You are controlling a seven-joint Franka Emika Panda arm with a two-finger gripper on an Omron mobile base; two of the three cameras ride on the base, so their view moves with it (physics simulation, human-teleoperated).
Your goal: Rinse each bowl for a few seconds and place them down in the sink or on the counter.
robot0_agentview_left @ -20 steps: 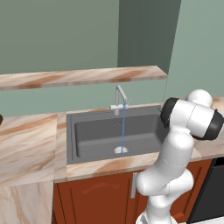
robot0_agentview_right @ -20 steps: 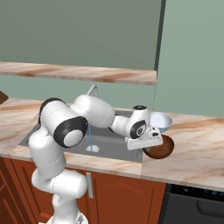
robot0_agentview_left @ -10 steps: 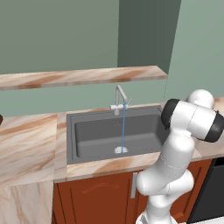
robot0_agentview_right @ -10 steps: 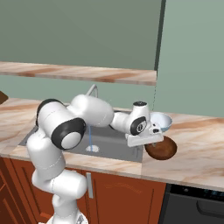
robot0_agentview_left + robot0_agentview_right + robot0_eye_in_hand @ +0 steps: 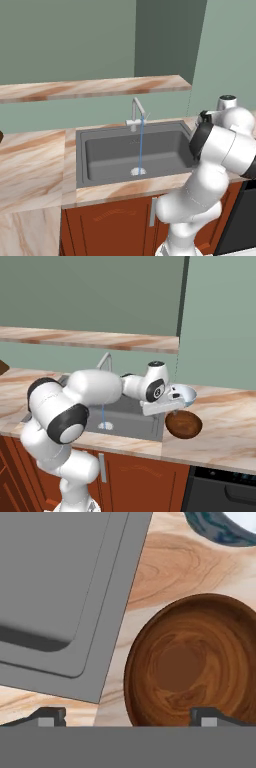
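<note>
A brown wooden bowl (image 5: 192,662) (image 5: 184,424) sits upright on the marble counter (image 5: 170,567) (image 5: 230,431), just right of the sink (image 5: 60,587) (image 5: 125,418) (image 5: 132,150). A pale blue-grey bowl (image 5: 185,395) (image 5: 225,527) rests on the counter right behind it. My gripper (image 5: 128,717) (image 5: 171,409) hovers open just above the brown bowl's sink-side rim and holds nothing. One fingertip is over the bowl, the other over the sink's edge.
The faucet (image 5: 136,112) (image 5: 104,362) runs a thin stream of water (image 5: 141,145) into the basin's drain. A narrow marble shelf (image 5: 95,89) (image 5: 90,340) hangs above. A dark appliance front (image 5: 220,491) stands right of the wooden cabinets (image 5: 107,222).
The gripper is open just above the brown bowl, which stays put on the counter. The hand has lifted slightly off it.
</note>
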